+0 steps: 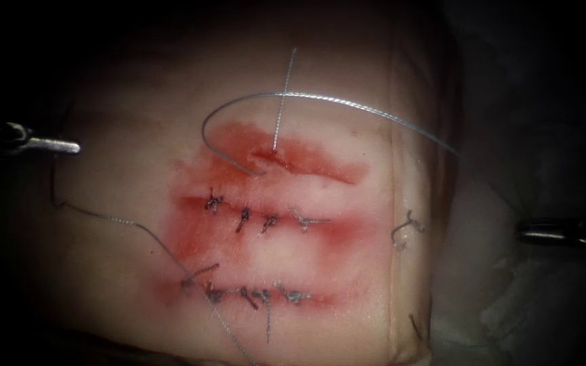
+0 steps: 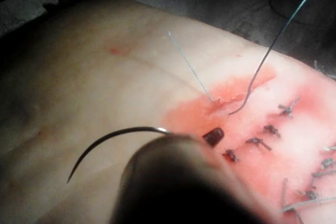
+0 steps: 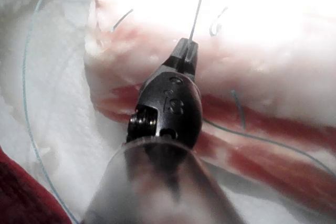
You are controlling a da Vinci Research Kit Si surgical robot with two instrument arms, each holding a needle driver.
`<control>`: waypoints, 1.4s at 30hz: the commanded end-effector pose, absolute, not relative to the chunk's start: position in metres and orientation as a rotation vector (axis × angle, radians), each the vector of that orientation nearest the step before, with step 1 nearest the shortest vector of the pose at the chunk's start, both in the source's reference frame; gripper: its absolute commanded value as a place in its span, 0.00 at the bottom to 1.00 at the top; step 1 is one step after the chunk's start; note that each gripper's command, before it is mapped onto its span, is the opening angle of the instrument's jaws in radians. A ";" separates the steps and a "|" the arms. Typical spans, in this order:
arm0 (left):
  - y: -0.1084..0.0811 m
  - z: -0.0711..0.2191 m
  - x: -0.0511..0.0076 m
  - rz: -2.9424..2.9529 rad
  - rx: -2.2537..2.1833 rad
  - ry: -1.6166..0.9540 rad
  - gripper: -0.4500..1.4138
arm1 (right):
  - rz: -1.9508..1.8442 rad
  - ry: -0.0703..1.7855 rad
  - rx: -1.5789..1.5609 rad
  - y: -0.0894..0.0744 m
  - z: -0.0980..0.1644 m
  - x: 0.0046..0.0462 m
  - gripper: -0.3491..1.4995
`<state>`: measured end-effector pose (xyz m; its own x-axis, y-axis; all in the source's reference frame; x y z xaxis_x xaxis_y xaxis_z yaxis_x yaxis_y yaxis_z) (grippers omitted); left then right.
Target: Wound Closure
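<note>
The left tool (image 1: 69,146) has its jaws pinched on the curved needle (image 2: 136,128) near its back end. The needle is out of the tissue (image 1: 137,102), well left of the open cut (image 1: 272,157), probably kept clear of it. The right tool (image 3: 185,51), off the tissue's right edge, has its jaws pressed on the thread (image 1: 347,103), which arcs from the cut, seemingly held off the stitches.
</note>
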<state>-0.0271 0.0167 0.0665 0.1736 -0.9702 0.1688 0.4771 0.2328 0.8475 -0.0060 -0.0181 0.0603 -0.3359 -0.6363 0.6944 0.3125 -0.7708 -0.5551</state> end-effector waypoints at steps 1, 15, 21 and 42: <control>0.017 0.067 -0.0278 -1.129 0.731 -0.830 0.81 | -2.089 0.439 -1.332 -0.019 0.061 -0.0046 0.00; 0.018 0.069 -0.0276 -0.798 0.541 -0.710 0.99 | -1.795 0.507 -1.420 -0.018 0.057 -0.0009 0.00; 0.017 0.064 -0.0310 -0.819 0.587 -0.711 0.98 | -1.646 0.573 -1.365 -0.018 0.055 0.0017 0.00; 0.010 0.053 -0.0453 -0.907 1.015 -1.089 0.87 | -1.612 0.512 -1.395 -0.020 0.058 0.0095 0.00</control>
<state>-0.0460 0.0094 0.0532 0.2031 -0.9430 0.2635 0.0872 0.2855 0.9544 0.0088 -0.0195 0.0572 0.0569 -0.8325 0.5511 0.3661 -0.4962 -0.7873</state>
